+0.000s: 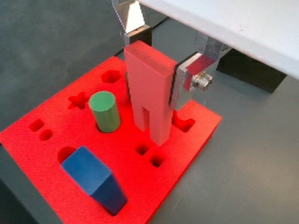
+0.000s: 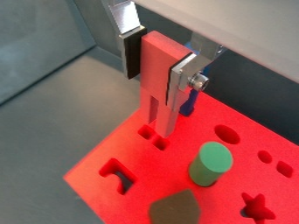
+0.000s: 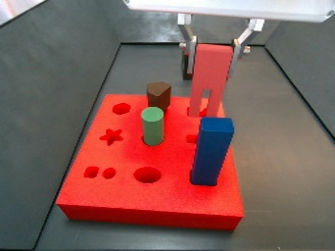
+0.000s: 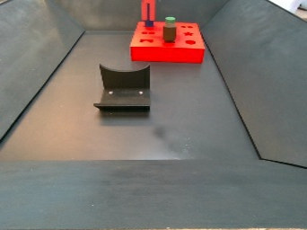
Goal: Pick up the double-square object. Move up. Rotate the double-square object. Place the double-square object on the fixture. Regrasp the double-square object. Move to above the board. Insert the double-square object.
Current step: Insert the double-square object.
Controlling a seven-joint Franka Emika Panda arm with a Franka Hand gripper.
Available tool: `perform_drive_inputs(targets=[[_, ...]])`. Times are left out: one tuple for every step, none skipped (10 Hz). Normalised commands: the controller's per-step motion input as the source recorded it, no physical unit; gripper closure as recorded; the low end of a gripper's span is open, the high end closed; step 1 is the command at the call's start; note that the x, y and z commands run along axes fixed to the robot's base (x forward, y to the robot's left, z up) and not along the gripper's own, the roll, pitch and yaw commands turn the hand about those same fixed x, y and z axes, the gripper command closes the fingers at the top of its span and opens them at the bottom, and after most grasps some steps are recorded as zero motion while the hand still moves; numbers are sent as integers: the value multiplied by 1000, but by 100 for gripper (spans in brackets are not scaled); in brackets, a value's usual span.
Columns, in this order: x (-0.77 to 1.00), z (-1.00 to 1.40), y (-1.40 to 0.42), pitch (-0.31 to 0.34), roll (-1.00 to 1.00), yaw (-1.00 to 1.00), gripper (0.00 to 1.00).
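- Dark grey surface (image 4: 180,117) with sloped walls surrounds everything; my gripper (image 1: 163,66) hangs over the red board (image 3: 92,201) at its far end.
- My fingers (image 1: 193,74) are clamped on the upright double-square piece (image 1: 149,87), its forked lower end above the slots, which I judge is before the insertion.
- Green cylinder (image 3: 152,125), brown peg (image 3: 159,94) and blue block (image 3: 213,150) stand in the board.
- Fixture (image 4: 124,88) sits empty, well apart from the board.

green cylinder (image 3: 152,126) upright | blue square block (image 3: 214,150) upright | brown pentagonal peg (image 3: 159,94) behind
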Motion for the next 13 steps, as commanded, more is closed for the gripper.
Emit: perform_drive_inputs(targets=[[-123, -817, -134, -90, 0, 243, 100], [-51, -194, 0, -16, -117, 143, 100], [0, 0, 0, 0, -6, 0, 100], [0, -474, 0, -4, 0, 194, 100], [71, -477, 0, 0, -33, 223, 100], [246, -491, -29, 0, 0, 223, 100], [343, -514, -37, 0, 0, 203, 100], [346, -537, -54, 0, 10, 203, 100], [354, -580, -54, 0, 46, 209, 100], [391, -643, 0, 0, 69, 223, 100], [537, -623, 0, 3, 79, 174, 100], [574, -591, 0, 11, 63, 111, 100], [494, -651, -77, 0, 56, 91, 100]])
